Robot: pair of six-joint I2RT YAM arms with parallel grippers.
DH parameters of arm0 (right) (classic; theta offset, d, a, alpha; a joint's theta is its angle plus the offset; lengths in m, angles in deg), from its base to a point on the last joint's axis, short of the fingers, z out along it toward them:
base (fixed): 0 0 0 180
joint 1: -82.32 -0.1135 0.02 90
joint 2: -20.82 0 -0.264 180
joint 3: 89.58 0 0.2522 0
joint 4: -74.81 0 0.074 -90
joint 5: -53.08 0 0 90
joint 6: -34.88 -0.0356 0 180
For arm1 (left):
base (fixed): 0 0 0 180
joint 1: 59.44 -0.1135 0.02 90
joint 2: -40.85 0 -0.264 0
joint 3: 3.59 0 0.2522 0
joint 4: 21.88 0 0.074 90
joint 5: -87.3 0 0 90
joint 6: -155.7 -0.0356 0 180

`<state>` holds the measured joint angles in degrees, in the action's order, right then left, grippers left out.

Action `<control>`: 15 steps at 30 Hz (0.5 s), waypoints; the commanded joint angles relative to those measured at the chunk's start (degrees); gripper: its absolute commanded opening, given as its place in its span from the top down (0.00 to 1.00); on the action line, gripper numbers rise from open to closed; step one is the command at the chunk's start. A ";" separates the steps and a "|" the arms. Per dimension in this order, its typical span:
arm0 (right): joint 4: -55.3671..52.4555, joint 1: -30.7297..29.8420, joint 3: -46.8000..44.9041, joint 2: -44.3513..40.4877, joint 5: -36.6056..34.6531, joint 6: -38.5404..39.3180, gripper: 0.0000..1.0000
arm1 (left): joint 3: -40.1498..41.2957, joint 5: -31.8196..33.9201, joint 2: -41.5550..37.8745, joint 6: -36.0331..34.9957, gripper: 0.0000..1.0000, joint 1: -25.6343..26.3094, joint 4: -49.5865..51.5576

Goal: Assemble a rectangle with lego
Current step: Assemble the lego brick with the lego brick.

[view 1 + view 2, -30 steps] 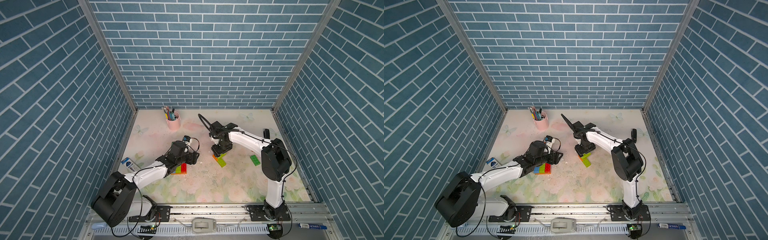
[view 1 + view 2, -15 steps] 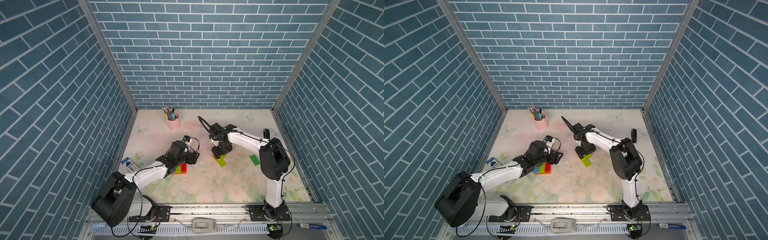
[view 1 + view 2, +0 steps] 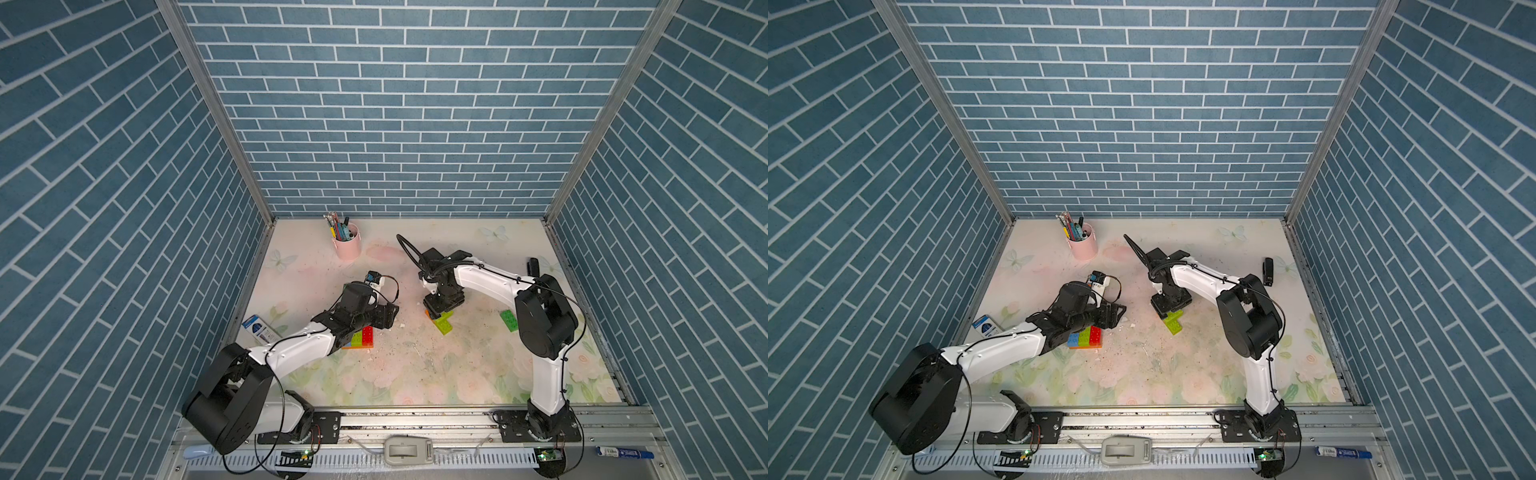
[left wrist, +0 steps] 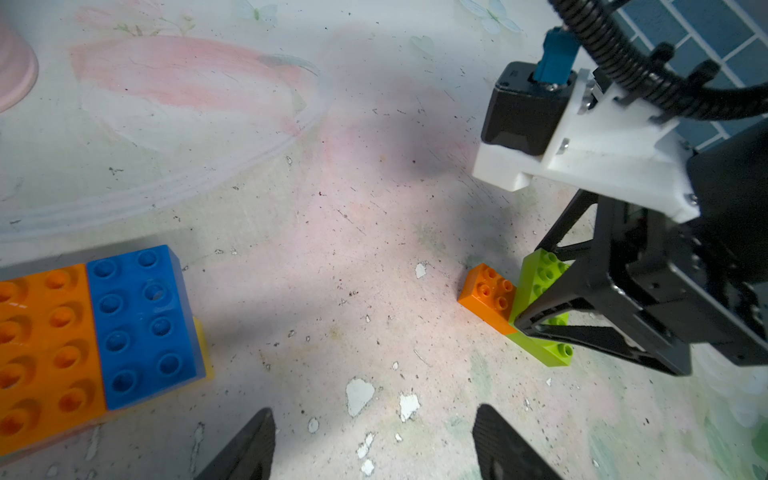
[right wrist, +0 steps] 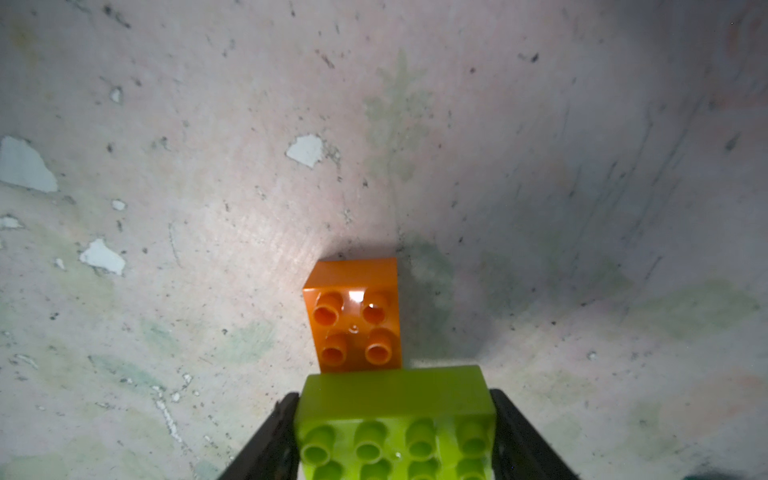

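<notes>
A: Entry one: the lego at the right gripper (image 5: 394, 399)?
B: Glossy lime-green plastic 2x4 brick (image 5: 395, 432), round studs up, clamped by its short ends between the black fingers (image 5: 274, 436). Only the right wrist view shows both contacts. It overlaps an orange studded plastic brick (image 5: 353, 320), four studs showing, on the tabletop (image 5: 166, 187).
A: What does the left wrist view add?
B: A second lime brick (image 4: 550, 353) lying low past those fingers, in line with the orange one. Also the left gripper (image 4: 372, 415): fingers apart, nothing between them, over the tabletop.
A: Entry two: the built piece?
B: Joined slab (image 4: 141, 324) of plastic bricks beside the left gripper. The wrist view gives orange and blue studded faces side by side, with a yellow edge beneath. In a top view the joined slab (image 3: 1086, 336) shows blue, green and red strips on an orange base. I cannot match strip to strip.
A: Loose stock?
B: One green studded brick (image 3: 509, 321) near the right arm's elbow, seen in a top view, well apart from the rest.
A: Surface?
B: Pale floral print, matte, scuffed, flaked white in patches.
</notes>
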<state>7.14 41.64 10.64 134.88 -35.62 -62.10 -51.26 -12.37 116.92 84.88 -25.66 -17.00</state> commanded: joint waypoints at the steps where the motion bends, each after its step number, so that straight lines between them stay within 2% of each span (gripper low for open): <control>1: -0.34 0.36 -0.56 1.17 0.09 1.82 1.00 | 0.08 -0.10 -0.53 -0.76 0.23 -0.10 -0.43; 15: 0.42 0.53 -2.88 1.68 -0.15 1.80 1.00 | 0.29 -0.17 -0.83 -1.05 0.23 -0.08 -0.52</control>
<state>7.80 41.90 10.20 134.84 -35.64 -62.12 -51.26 -12.37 116.92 84.67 -25.66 -17.02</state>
